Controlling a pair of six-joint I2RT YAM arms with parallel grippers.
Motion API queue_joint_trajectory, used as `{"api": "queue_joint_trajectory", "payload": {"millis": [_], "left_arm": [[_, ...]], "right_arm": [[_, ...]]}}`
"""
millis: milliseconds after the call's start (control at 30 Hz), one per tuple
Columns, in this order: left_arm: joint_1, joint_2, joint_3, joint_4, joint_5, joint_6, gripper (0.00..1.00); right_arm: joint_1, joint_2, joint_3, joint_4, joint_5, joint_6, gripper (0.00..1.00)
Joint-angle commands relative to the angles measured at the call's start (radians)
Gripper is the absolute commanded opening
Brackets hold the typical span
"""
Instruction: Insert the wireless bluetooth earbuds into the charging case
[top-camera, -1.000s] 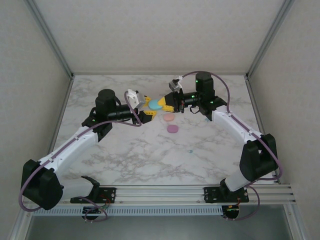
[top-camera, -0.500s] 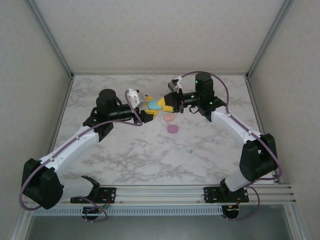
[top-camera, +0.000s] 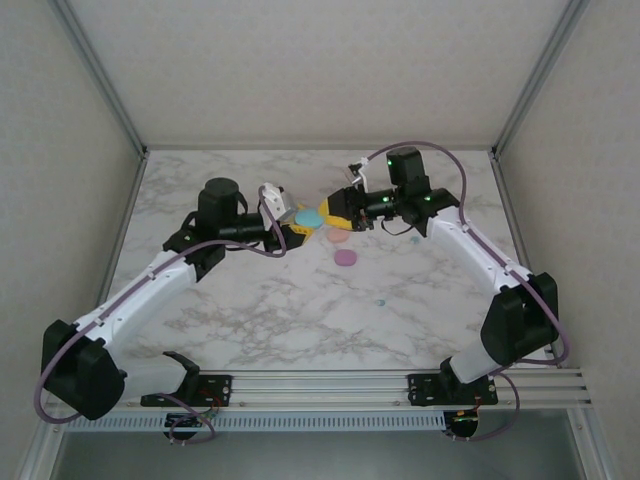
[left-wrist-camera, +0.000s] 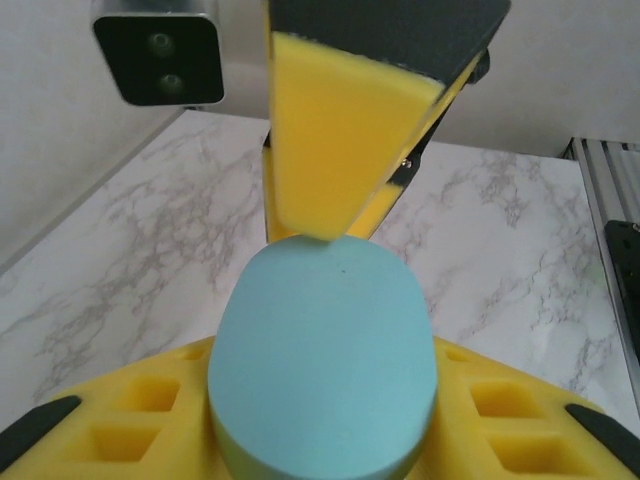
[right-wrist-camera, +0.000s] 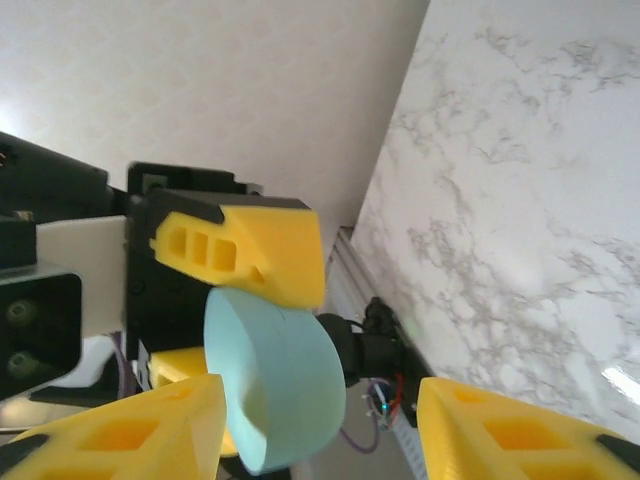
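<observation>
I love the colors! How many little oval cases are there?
3. The teal case is clamped in the left gripper, off the table. The pink case and purple case lie close together on the table nearby. Arms may hide more.

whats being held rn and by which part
The teal case, clamped across its two side edges at the near end by the jaws of the left gripper. The right gripper has its jaws open just off the case.

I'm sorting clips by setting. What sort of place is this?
Likely a lab robot test cell, not a home: a marble-pattern tabletop walled by plain white panels on aluminium posts, with a metal rail at the near edge.
</observation>
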Motion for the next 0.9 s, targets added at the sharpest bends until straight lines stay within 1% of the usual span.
{"api": "queue_joint_trajectory", "payload": {"millis": [0, 133, 300, 367, 467, 533, 567, 633, 700, 767, 800, 833, 867], "left_arm": [[-0.009, -0.030, 0.049, -0.112, -0.012, 0.070, 0.31], [-0.009, -0.011, 0.076, -0.121, 0.000, 0.069, 0.32], [-0.015, 0.004, 0.087, -0.102, 0.011, 0.065, 0.33], [-0.017, 0.011, 0.092, -0.098, 0.012, 0.062, 0.33], [-0.019, 0.020, 0.099, -0.099, 0.025, 0.064, 0.33], [-0.019, 0.025, 0.103, -0.099, 0.033, 0.066, 0.34], [-0.019, 0.027, 0.105, -0.098, 0.034, 0.066, 0.35], [-0.018, 0.028, 0.106, -0.090, 0.034, 0.065, 0.38], [-0.014, 0.026, 0.099, -0.072, 0.037, 0.056, 0.44], [-0.002, 0.019, 0.072, 0.012, 0.049, 0.029, 0.49], [0.007, 0.014, 0.051, 0.063, 0.054, 0.000, 0.51], [0.017, 0.011, 0.030, 0.117, 0.066, -0.025, 0.52], [0.025, 0.007, 0.012, 0.159, 0.078, -0.046, 0.53]], "right_arm": [[0.003, -0.016, 0.023, -0.087, 0.007, -0.074, 0.54], [0.017, 0.001, 0.008, -0.003, -0.079, -0.024, 0.54], [0.035, 0.007, -0.013, 0.095, -0.108, 0.052, 0.53], [0.050, 0.017, -0.013, 0.109, -0.121, 0.057, 0.51], [0.057, 0.023, -0.024, 0.154, -0.129, 0.091, 0.45], [0.056, 0.024, -0.033, 0.187, -0.137, 0.112, 0.36], [0.056, 0.024, -0.032, 0.187, -0.137, 0.113, 0.33], [0.056, 0.026, -0.035, 0.190, -0.137, 0.119, 0.25], [0.053, 0.024, -0.044, 0.214, -0.134, 0.147, 0.20], [0.042, 0.016, -0.083, 0.340, -0.146, 0.253, 0.17], [0.035, 0.011, -0.110, 0.438, -0.155, 0.330, 0.16], [0.027, 0.008, -0.131, 0.522, -0.161, 0.394, 0.15], [0.023, 0.005, -0.140, 0.564, -0.161, 0.429, 0.15]]}}
